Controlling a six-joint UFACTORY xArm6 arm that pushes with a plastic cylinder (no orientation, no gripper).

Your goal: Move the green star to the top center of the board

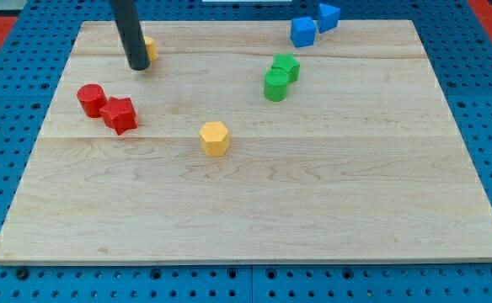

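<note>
Yellow block (149,48) mostly hidden behind my tip (138,66), shape unclear. Green star (286,66) touching green cylinder (275,85), near surface (355,194) top edge. No fingers fitted; state untellable.

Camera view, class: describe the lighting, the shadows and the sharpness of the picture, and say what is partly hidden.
In the camera view the light is soft and even, with no glare on the wooden board; the yellow hexagonal block and red star cast only faint, short shadows; edges look slightly soft throughout; my tip stands at the view's upper left, partly hiding a second yellow block.
</note>
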